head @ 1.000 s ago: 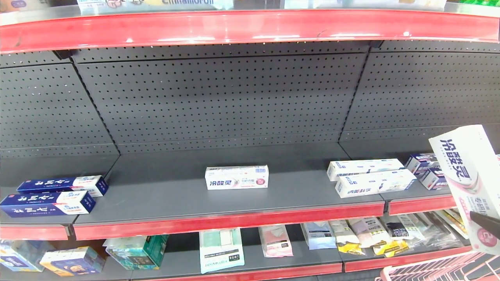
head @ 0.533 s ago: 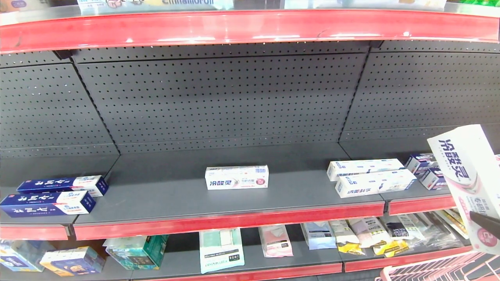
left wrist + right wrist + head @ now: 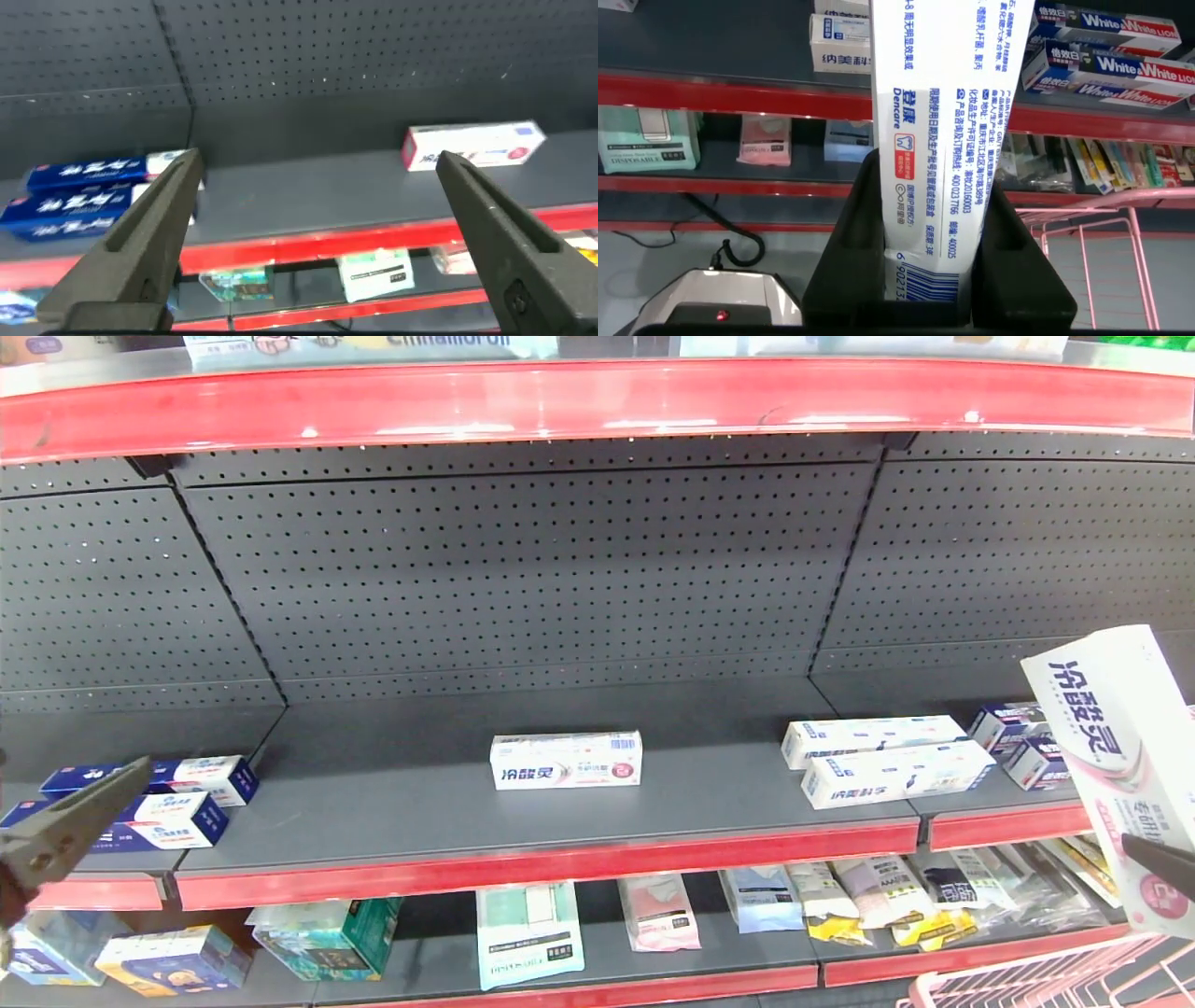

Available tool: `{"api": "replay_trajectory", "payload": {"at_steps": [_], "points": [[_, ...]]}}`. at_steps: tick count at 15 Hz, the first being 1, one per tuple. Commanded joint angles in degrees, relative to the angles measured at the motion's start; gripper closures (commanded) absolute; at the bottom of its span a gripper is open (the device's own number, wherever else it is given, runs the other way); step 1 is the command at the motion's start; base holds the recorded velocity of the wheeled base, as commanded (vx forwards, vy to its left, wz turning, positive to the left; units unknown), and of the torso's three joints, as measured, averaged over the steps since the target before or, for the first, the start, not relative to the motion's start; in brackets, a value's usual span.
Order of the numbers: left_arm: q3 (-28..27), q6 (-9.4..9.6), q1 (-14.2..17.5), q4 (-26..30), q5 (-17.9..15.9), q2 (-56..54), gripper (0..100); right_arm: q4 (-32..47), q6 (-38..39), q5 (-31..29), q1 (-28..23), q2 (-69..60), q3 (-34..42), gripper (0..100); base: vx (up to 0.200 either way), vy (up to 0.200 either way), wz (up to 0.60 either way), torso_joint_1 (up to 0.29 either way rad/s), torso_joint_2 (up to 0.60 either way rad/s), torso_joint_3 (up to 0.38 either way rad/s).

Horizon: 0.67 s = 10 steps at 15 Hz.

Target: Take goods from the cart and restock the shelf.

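Observation:
My right gripper [image 3: 936,191] is shut on the lower part of a long white toothpaste box [image 3: 1116,747], held nearly upright at the far right in front of the middle shelf [image 3: 392,807]. One dark finger [image 3: 1158,864] crosses the box's lower end. A matching white toothpaste box [image 3: 566,760] lies alone at the shelf's centre. My left gripper [image 3: 318,159] is open and holds nothing, in front of the shelf's left part. One of its fingers [image 3: 70,821] shows low on the left, over the blue boxes. The pink wire cart [image 3: 1055,980] is at the bottom right.
Two blue toothpaste boxes [image 3: 140,803] lie on the shelf's left, two white ones [image 3: 887,758] and small blue-white boxes [image 3: 1013,737] on its right. Bare shelf lies on both sides of the centre box. The lower shelf [image 3: 597,989] holds packets and tissue packs. A red-edged shelf [image 3: 597,401] is overhead.
My left gripper's finger has come into the head view at the lower left. The box in my right gripper has barely moved.

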Motion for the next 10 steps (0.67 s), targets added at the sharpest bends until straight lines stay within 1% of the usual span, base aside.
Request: {"api": "replay_trajectory", "payload": {"at_steps": [1,2,3,4,5,6,7,8,10], "points": [[4.94,0.66,-1.33,-15.94,1.05,20.86,0,0.04,-0.02,-0.02,0.02,-0.09,-0.18,100,0.0,0.0,0.0,0.0,0.0,0.0],[5.47,0.75,-1.42,-23.5,2.01,27.19,0,0.04,-0.02,-0.02,0.02,-0.18,-0.1,100,0.0,0.0,0.0,0.0,0.0,0.0],[5.56,0.75,-1.77,-29.74,4.3,33.61,0,0.04,-0.02,-0.02,0.02,-0.18,-0.1,100,0.0,0.0,0.0,0.0,0.0,0.0],[5.29,0.66,-2.82,-35.54,6.23,39.41,0,0.04,-0.02,-0.02,0.02,-0.09,-0.1,100,0.0,0.0,0.0,0.0,0.0,0.0],[4.5,0.66,-4.67,-40.55,6.85,43.98,0,0.04,-0.02,-0.02,0.02,0.0,-0.1,100,0.0,0.0,0.0,0.0,0.0,0.0],[4.24,0.57,-5.2,-41.69,7.02,44.94,0,0.04,-0.02,0.07,0.02,-0.09,-0.1,100,0.0,0.0,0.0,0.0,0.0,0.0],[2.74,0.31,-7.92,-46.0,8.69,49.69,0,0.04,-0.02,-0.02,0.02,-0.09,-0.01,100,0.0,0.0,0.0,0.0,0.0,0.0],[1.43,-0.13,-9.5,-46.0,9.13,51.62,0,0.04,-0.02,0.07,0.02,-0.09,0.08,100,0.0,0.0,0.0,0.0,0.0,0.0],[-1.39,-5.85,-13.37,-46.0,10.27,55.75,0,0.04,0.07,0.07,0.02,-0.18,0.34,100,0.0,0.0,0.0,0.0,0.0,0.0]]}}
